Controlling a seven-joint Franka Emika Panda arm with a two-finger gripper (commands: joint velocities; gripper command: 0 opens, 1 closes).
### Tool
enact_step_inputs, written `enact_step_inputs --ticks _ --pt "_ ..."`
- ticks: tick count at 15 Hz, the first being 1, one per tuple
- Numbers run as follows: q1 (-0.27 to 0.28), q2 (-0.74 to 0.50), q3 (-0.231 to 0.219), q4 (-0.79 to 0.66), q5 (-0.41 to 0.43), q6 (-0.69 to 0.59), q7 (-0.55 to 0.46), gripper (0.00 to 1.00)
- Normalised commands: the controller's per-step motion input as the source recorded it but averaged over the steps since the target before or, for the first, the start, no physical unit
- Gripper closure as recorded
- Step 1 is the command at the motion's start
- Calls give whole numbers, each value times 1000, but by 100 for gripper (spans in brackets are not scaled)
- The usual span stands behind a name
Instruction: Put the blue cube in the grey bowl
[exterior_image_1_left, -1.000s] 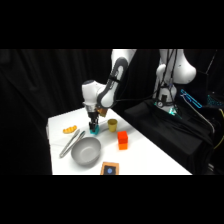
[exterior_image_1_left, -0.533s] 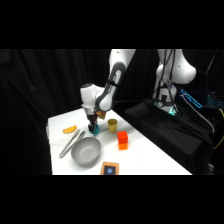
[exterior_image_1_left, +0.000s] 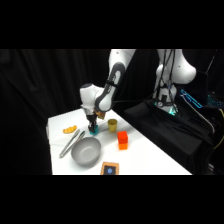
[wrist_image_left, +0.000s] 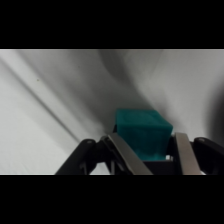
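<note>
The blue cube (exterior_image_1_left: 93, 131) is a small teal block held between the fingers of my gripper (exterior_image_1_left: 92, 130), which comes down from above and is shut on it. It sits low over the white table (exterior_image_1_left: 145, 160), just beyond the far rim of the grey bowl (exterior_image_1_left: 85, 151). The wide, matte grey bowl has nothing in it. In the wrist view the blue cube (wrist_image_left: 142, 131) fills the space between the two metal fingers (wrist_image_left: 124, 152), with my gripper (wrist_image_left: 152, 154) closed on its sides and white table behind it.
A small yellow cup (exterior_image_1_left: 112, 125) stands right of the gripper, with an orange-red block (exterior_image_1_left: 122, 140) in front of it. Metal tongs (exterior_image_1_left: 70, 142) lie left of the bowl, near a small orange item (exterior_image_1_left: 69, 130). A dark card (exterior_image_1_left: 110, 169) lies at the front edge.
The arm's wrist has shifted slightly left; the gripper stays low over the table with the blue cube in it.
</note>
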Motion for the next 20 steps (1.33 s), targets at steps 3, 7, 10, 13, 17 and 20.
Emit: enact_step_inputs --ticks 3,7,10,13,17,20 --pt "80 -450 -105 -184 -106 -363 -39 74" --pt "115 -519 -98 -133 -185 -458 12 74" --pt "115 -434 -42 -50 -188 -408 57 74" --pt "103 -293 36 27 -147 -303 73 74" --pt "91 -93 99 107 -69 -114 61 74" --pt "86 69 104 162 -15 67 38 74"
